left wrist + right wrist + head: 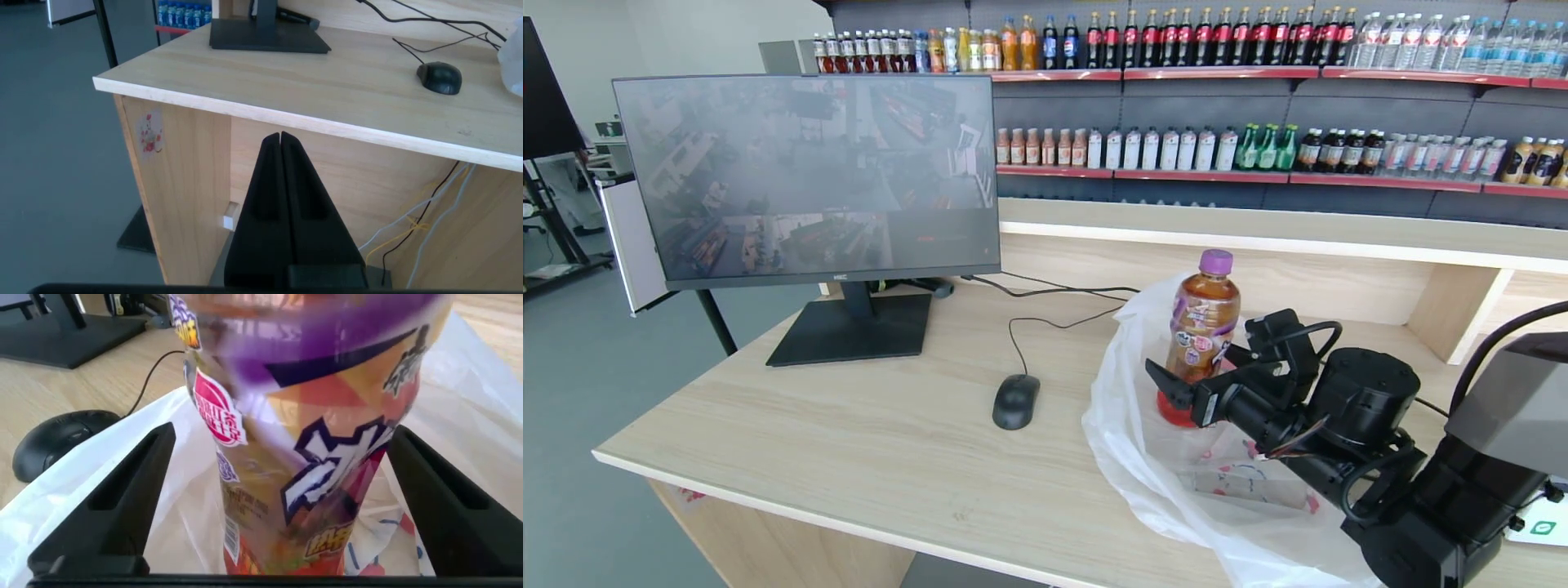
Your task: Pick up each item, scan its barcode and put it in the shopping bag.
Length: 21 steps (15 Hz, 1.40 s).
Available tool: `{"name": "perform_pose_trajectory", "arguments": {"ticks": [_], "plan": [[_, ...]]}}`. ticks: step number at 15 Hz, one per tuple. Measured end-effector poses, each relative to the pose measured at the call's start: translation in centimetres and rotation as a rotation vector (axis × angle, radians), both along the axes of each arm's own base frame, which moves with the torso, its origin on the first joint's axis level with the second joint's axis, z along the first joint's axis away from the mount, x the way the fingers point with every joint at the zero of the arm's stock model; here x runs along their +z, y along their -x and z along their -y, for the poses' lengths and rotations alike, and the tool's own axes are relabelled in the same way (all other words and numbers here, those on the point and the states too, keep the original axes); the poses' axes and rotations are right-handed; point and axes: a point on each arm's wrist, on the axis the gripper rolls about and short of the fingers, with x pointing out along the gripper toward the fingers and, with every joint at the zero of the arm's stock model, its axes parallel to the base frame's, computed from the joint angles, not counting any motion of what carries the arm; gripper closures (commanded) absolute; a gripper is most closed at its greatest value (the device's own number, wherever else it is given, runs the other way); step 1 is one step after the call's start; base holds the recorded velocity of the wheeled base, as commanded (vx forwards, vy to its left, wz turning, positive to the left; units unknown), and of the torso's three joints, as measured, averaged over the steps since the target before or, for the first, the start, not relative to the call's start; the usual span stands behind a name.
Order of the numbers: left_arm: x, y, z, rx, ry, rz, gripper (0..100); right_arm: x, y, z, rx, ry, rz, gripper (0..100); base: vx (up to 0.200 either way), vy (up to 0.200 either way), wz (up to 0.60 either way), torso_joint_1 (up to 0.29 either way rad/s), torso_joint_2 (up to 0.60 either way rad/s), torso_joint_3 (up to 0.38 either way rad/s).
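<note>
Left of the bag (1127, 465), in front of the table (343, 73) edge, the left gripper (282, 139) has its jaws pressed together on nothing. The bottle (1203, 327) stands upright inside the bag and could tip on the loose plastic if a finger clips it. At the bag's right side, the right gripper (1196, 369) has its jaws spread wide either side of the bottle, apparently not pinching it.

Right gripper (1196, 369): mine, matte black, two long wedge fingers (106, 508) with flat inner faces.
Wrist joint (1364, 392): fat black drum.
Cables (1308, 329): black loop at the drum's 11 o'clock; thin red and white wires at its 7 o'clock.
Forearm shell (1511, 392): grey panel.
Left gripper (282, 137): black, tapering to a narrow tip.
</note>
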Motion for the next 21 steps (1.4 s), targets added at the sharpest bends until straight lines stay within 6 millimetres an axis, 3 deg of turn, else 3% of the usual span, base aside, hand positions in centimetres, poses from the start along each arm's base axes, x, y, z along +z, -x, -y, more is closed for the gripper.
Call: {"name": "perform_pose_trajectory", "arguments": {"ticks": [7, 17, 21], "plan": [[0.0, 0.0, 0.0, 0.0, 0.0, 0.0, 100, 2.4, 2.3, 0.1, 0.017, 0.027, 0.073, 0, 0.0, 0.0, 0.0, 0.0, 0.0, 0.0], [0.0, 0.0, 0.0, -0.001, -0.001, 0.0, 100, 5.3, 6.7, 2.2, 0.032, -0.002, 0.128, 0, 0.0, 0.0, 0.0, 0.0, 0.0, 0.0], [0.0, 0.0, 0.0, 0.0, 0.0, -0.001, 100, 5.4, 7.2, 2.5, 0.032, -0.035, 0.109, 0, -0.2, 0.0, 0.0, 0.007, 0.0, 0.002]]}}
